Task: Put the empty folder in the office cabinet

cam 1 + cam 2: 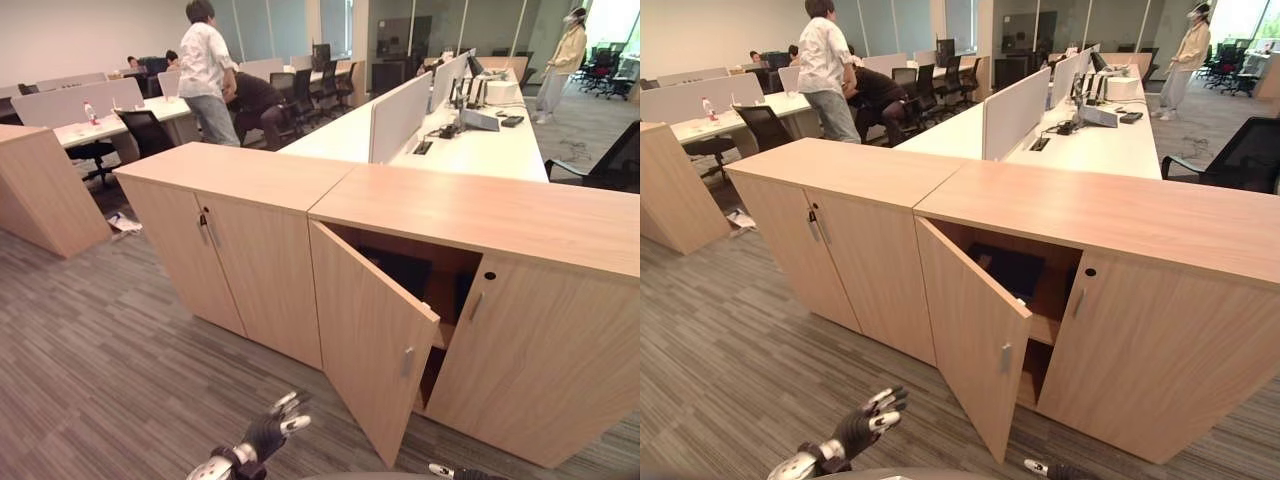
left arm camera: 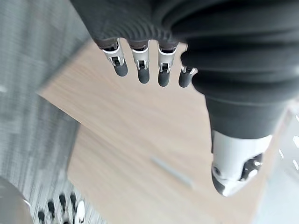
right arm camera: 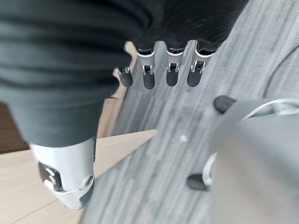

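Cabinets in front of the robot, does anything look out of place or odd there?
One cabinet door stands swung open while the other doors beside it are shut. A dark thing lies on the upper shelf inside; I cannot tell what it is. Some paper or litter lies on the carpet left of the cabinets. Both hands, left hand and right hand, hold nothing.
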### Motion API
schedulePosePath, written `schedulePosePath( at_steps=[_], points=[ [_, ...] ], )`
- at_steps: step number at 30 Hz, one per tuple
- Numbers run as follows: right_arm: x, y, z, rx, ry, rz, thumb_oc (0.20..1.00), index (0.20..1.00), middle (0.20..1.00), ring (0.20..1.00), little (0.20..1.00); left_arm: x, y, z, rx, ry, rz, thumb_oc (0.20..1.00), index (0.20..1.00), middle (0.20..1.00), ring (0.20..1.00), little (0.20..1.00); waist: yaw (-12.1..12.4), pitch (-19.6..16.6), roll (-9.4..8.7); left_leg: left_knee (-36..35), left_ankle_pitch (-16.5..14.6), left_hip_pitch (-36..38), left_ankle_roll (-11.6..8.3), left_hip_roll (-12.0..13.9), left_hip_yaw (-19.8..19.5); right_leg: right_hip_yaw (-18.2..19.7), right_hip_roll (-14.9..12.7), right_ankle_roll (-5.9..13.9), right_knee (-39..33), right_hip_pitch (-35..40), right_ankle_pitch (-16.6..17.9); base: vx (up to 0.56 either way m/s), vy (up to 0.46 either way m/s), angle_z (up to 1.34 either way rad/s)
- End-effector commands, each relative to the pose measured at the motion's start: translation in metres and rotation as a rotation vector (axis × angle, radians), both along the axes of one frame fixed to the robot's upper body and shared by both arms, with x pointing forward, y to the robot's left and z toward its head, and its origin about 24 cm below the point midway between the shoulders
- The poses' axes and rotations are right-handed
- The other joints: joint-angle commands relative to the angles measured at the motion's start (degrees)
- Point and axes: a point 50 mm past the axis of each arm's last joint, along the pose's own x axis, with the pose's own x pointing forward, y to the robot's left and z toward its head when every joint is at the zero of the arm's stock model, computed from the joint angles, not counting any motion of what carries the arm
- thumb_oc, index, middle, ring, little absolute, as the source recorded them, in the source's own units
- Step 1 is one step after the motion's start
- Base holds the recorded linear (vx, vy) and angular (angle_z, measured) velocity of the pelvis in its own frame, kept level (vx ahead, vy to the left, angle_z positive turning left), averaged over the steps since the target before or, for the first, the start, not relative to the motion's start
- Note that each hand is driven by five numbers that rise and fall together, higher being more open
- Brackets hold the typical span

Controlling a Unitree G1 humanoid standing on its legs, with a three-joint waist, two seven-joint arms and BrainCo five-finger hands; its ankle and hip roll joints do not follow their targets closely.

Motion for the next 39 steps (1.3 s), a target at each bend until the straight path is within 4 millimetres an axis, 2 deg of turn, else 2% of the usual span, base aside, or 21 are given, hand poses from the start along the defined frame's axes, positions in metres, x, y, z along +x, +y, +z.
schedulePosePath(
  at_steps=[1,2,3,5,6,7,9,10,11,12,13,14,15,17,20,23,25,30,33,37,39],
  points=[
    [-0.006,0.007,-0.002,0.018,0.005,-0.102,1.0,1.0,1.0,1.0,1.0,0.007,0.011,0.002,0.06,-0.062,0.13,1.0,1.0,1.0,1.0,1.0,0.6,-1.12,-1.17,6.74,-7.08,-3.57,0.37,-2.81,-5.27,-4.34,-0.02,1.19,-5.88,-0.93,10.34,-0.04,0.005,0.03],
    [-0.005,0.007,-0.002,0.018,0.004,-0.101,1.0,1.0,1.0,1.0,1.0,0.008,0.011,0.002,0.06,-0.062,0.13,1.0,1.0,1.0,1.0,1.0,0.55,-1.12,-1.16,6.75,-7.08,-3.59,0.37,-2.81,-5.27,-4.34,-0.01,1.19,-5.89,-0.94,10.34,-0.04,-0.003,0.03],
    [-0.008,0.005,-0.002,0.015,0.005,-0.132,1.0,1.0,1.0,1.0,1.0,-0.003,0.024,-0.009,0.168,-0.001,0.142,1.0,1.0,1.0,1.0,1.0,0.6,-1.13,-1.24,6.79,-6.98,-3.83,0.23,-2.68,-5.13,-4.37,0.04,1.09,-5.99,-1.02,10.34,-0.04,-0.004,0.03],
    [-0.01,0.003,-0.002,0.01,0.006,-0.149,1.0,1.0,1.0,1.0,1.0,-0.017,0.032,-0.022,0.244,0.079,0.137,1.0,1.0,1.0,1.0,1.0,0.46,-1.22,-1.27,6.74,-6.95,-3.94,0.16,-2.62,-5.05,-4.32,0.04,1.02,-6.04,-1.18,10.36,-0.02,-0.003,0.01],
    [-0.01,0.003,-0.002,0.01,0.005,-0.149,1.0,1.0,1.0,1.0,1.0,-0.017,0.031,-0.022,0.244,0.078,0.137,1.0,1.0,1.0,1.0,1.0,0.44,-1.2,-1.26,6.73,-6.95,-3.95,0.16,-2.63,-5.05,-4.32,0.04,1.01,-6.04,-1.2,10.36,0.0,0.0,0.0],
    [-0.013,0.001,-0.002,0.006,0.011,-0.159,1.0,1.0,1.0,1.0,1.0,-0.035,0.038,-0.037,0.316,0.191,0.126,1.0,1.0,1.0,1.0,1.0,0.14,-1.25,-1.09,6.41,-6.72,-3.94,0.07,-2.58,-4.98,-4.4,0.01,0.98,-6.08,-1.35,10.38,0.0,0.0,0.0],
    [-0.016,0.002,-0.002,0.009,0.02,-0.159,1.0,1.0,1.0,1.0,1.0,-0.061,0.043,-0.052,0.348,0.348,0.148,1.0,1.0,1.0,1.0,1.0,-0.14,-1.25,-1.0,6.13,-6.48,-3.96,-0.08,-2.54,-4.66,-4.7,-0.04,0.99,-6.0,-1.44,10.35,-0.02,-0.003,0.01],
    [-0.016,0.002,-0.002,0.009,0.02,-0.159,1.0,1.0,1.0,1.0,1.0,-0.061,0.043,-0.052,0.348,0.348,0.148,1.0,1.0,1.0,1.0,1.0,-0.14,-1.25,-1.0,6.13,-6.48,-3.96,-0.08,-2.54,-4.66,-4.7,-0.04,0.99,-6.0,-1.44,10.35,-0.03,-0.006,0.0],
    [-0.018,0.004,-0.003,0.013,0.025,-0.156,1.0,1.0,1.0,1.0,1.0,-0.085,0.049,-0.063,0.37,0.504,0.21,1.0,1.0,1.0,1.0,1.0,-0.59,-1.22,-0.97,5.88,-6.3,-3.99,-0.24,-2.55,-4.6,-4.83,-0.24,0.91,-5.62,-1.61,10.24,-0.03,-0.009,-0.01],
    [-0.018,0.005,-0.003,0.017,0.027,-0.153,1.0,1.0,1.0,1.0,1.0,-0.094,0.051,-0.066,0.374,0.56,0.232,1.0,1.0,1.0,1.0,1.0,-0.87,-1.07,-0.92,5.91,-6.19,-4.07,-0.27,-2.53,-4.63,-4.69,-0.33,0.8,-5.2,-1.81,10.08,-0.03,-0.009,0.0],
    [-0.018,0.005,-0.003,0.017,0.026,-0.152,1.0,1.0,1.0,1.0,1.0,-0.094,0.051,-0.066,0.374,0.559,0.232,1.0,1.0,1.0,1.0,1.0,-0.92,-1.03,-0.94,5.92,-6.19,-4.1,-0.27,-2.54,-4.63,-4.69,-0.35,0.8,-5.14,-1.85,10.04,-0.05,-0.01,0.02],
    [-0.019,0.009,-0.005,0.031,0.023,-0.145,1.0,1.0,1.0,1.0,1.0,-0.107,0.056,-0.069,0.407,0.641,0.247,1.0,1.0,1.0,1.0,1.0,-1.38,-0.67,-0.7,6.01,-5.86,-4.23,-0.32,-2.43,-4.95,-4.31,-0.71,0.67,-3.38,-2.44,9.64,-0.03,-0.006,0.02],
    [-0.019,0.009,-0.004,0.032,0.022,-0.145,1.0,1.0,1.0,1.0,1.0,-0.107,0.056,-0.069,0.408,0.639,0.247,1.0,1.0,1.0,1.0,1.0,-1.42,-0.63,-0.74,6.01,-5.85,-4.26,-0.31,-2.46,-4.95,-4.28,-0.78,0.68,-3.23,-2.53,9.56,-0.05,-0.009,0.02],
    [-0.019,0.012,-0.005,0.042,0.019,-0.133,1.0,1.0,1.0,1.0,1.0,-0.121,0.057,-0.069,0.435,0.708,0.246,1.0,1.0,1.0,1.0,1.0,-1.81,-0.28,-0.37,5.83,-5.5,-4.51,-0.34,-2.46,-5.49,-3.88,-1.3,0.84,-0.62,-3.0,8.92,-0.03,-0.007,0.03],
    [-0.025,0.013,-0.006,0.04,0.025,-0.159,1.0,1.0,1.0,1.0,1.0,-0.137,0.058,-0.069,0.498,0.779,0.236,1.0,1.0,1.0,1.0,1.0,-1.18,0.26,-0.53,5.75,-4.43,-5.95,-1.48,-2.11,-6.77,-3.23,-0.19,-0.03,1.08,-2.93,5.65,-0.06,-0.057,0.13],
    [-0.027,0.015,-0.007,0.044,0.021,-0.197,1.0,1.0,1.0,1.0,1.0,-0.136,0.06,-0.069,0.513,0.769,0.288,1.0,1.0,1.0,1.0,1.0,-0.15,0.07,-1.42,5.9,-4.33,-6.41,-2.16,-1.88,-7.34,-4.87,0.53,-0.21,0.0,-2.22,4.83,0.01,-0.127,0.17],
    [-0.026,0.021,-0.008,0.046,0.007,-0.264,1.0,1.0,1.0,1.0,1.0,-0.121,0.064,-0.068,0.537,0.699,0.414,1.0,1.0,1.0,1.0,1.0,1.95,0.34,-2.82,5.48,-4.31,-6.36,-3.3,-1.05,-7.99,-7.14,1.75,-0.01,-2.38,-0.81,5.05,0.06,-0.281,0.26],
    [-0.018,0.029,-0.009,0.05,-0.037,-0.301,1.0,1.0,1.0,1.0,1.0,-0.108,0.064,-0.068,0.558,0.653,0.438,1.0,1.0,1.0,1.0,1.0,2.57,0.86,-3.89,5.89,-4.48,-7.29,-4.61,0.8,-8.24,-6.54,3.96,-0.32,-5.02,0.03,4.62,0.03,-0.174,0.11],
    [-0.008,0.033,-0.008,0.04,-0.051,-0.224,1.0,1.0,1.0,1.0,1.0,-0.097,0.055,-0.07,0.53,0.613,0.371,1.0,1.0,1.0,1.0,1.0,2.67,0.63,-4.23,5.73,-4.3,-7.44,-5.45,2.04,-7.7,-6.34,5.52,-0.83,-7.17,0.65,4.4,0.04,-0.159,-0.13],
    [0.005,0.042,-0.008,0.034,-0.04,0.028,1.0,1.0,1.0,1.0,1.0,-0.075,0.042,-0.071,0.528,0.513,0.152,1.0,1.0,1.0,1.0,1.0,1.83,0.5,-4.2,5.18,-3.86,-7.17,-5.99,3.45,-6.57,-4.99,7.23,-1.62,-9.19,1.0,4.25,0.04,-0.094,-0.18],
    [0.011,0.043,-0.007,0.028,-0.044,0.093,1.0,1.0,1.0,1.0,1.0,-0.064,0.036,-0.07,0.552,0.453,0.036,1.0,1.0,1.0,1.0,1.0,1.23,0.38,-3.96,4.71,-3.66,-6.92,-6.16,3.88,-5.97,-4.37,7.77,-1.86,-9.71,1.02,4.17,0.03,-0.045,-0.12]
  ],
)
